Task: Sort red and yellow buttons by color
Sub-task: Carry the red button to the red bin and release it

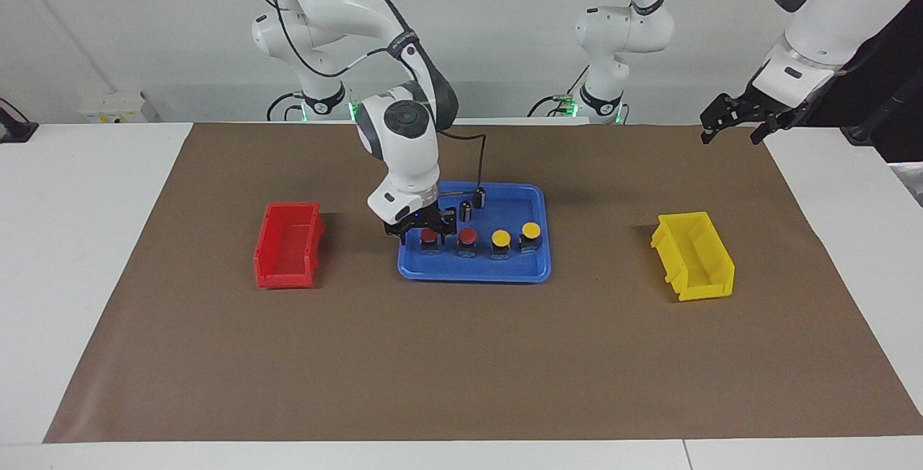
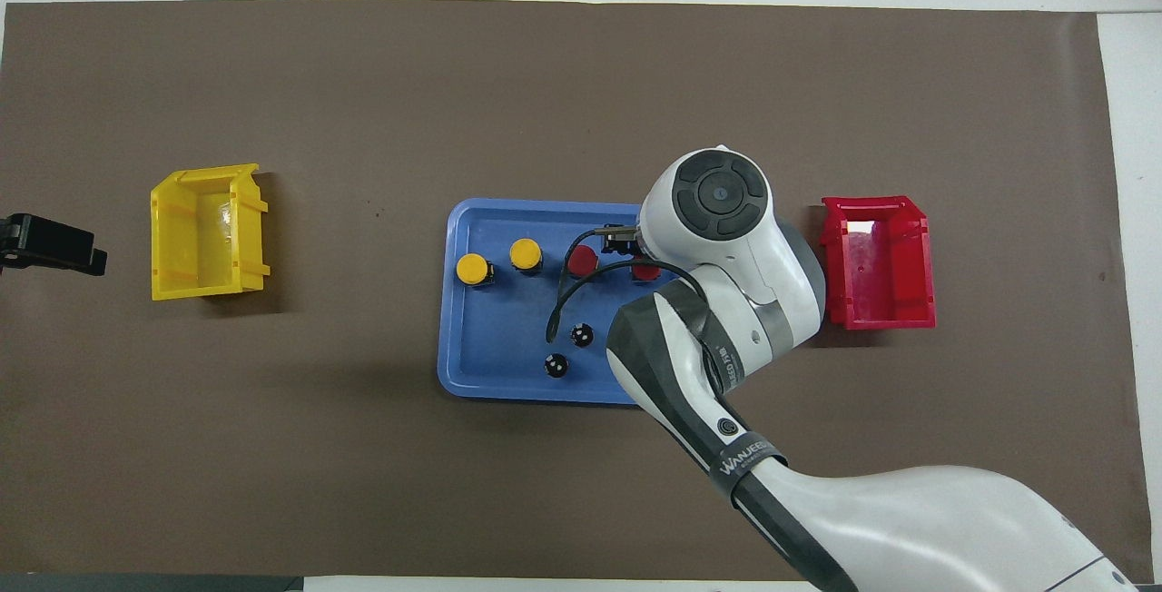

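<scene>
Four buttons stand in a row in the blue tray (image 1: 476, 272): two red buttons (image 1: 429, 237) (image 1: 468, 237) and two yellow buttons (image 1: 500, 238) (image 1: 531, 230). My right gripper (image 1: 428, 231) is low over the tray, open, with a finger on each side of the red button at the right arm's end of the row. In the overhead view that red button (image 2: 645, 272) is mostly hidden under my wrist; the other red button (image 2: 582, 260) and the yellow buttons (image 2: 526, 253) (image 2: 471, 269) show. My left gripper (image 1: 741, 122) waits open, raised over the table's left arm's end.
A red bin (image 1: 288, 245) stands on the brown mat toward the right arm's end, and a yellow bin (image 1: 694, 256) toward the left arm's end. Two small dark capless cylinders (image 1: 466, 210) (image 1: 479, 198) stand in the tray, nearer to the robots than the buttons.
</scene>
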Tool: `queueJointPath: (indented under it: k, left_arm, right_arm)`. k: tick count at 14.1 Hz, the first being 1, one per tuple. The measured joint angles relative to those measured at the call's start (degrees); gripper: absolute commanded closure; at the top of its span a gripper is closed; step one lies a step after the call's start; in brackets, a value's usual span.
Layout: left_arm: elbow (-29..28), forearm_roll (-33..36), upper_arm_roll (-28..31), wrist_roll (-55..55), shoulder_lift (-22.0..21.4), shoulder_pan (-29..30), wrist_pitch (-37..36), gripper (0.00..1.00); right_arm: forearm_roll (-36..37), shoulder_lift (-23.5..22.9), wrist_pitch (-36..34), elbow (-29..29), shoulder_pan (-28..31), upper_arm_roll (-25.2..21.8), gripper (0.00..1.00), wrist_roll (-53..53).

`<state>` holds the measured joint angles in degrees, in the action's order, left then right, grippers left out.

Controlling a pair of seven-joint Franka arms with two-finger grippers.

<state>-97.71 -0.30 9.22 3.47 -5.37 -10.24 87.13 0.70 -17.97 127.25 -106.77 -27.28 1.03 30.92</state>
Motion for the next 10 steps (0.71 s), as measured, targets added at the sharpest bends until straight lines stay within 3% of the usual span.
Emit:
queueJointPath:
  k: [5,7,10]
  left_arm:
    - [-0.13,0.02,0.08,0.03,0.00,1.12,0.96,0.00]
    - [-0.16,0.02,0.08,0.04,0.00,1.16,1.20,0.00]
    - [-0.23,0.02,0.04,0.04,0.00,1.16,2.13,0.00]
  right_arm:
    - [0.00,0.34,0.00,-1.23,-0.79,0.46,0.21,0.00]
    - [0.00,0.39,0.00,-1.66,-1.36,0.48,0.29,0.00]
    - [0.00,0.52,0.00,-1.94,-1.40,0.43,0.52,0.00]
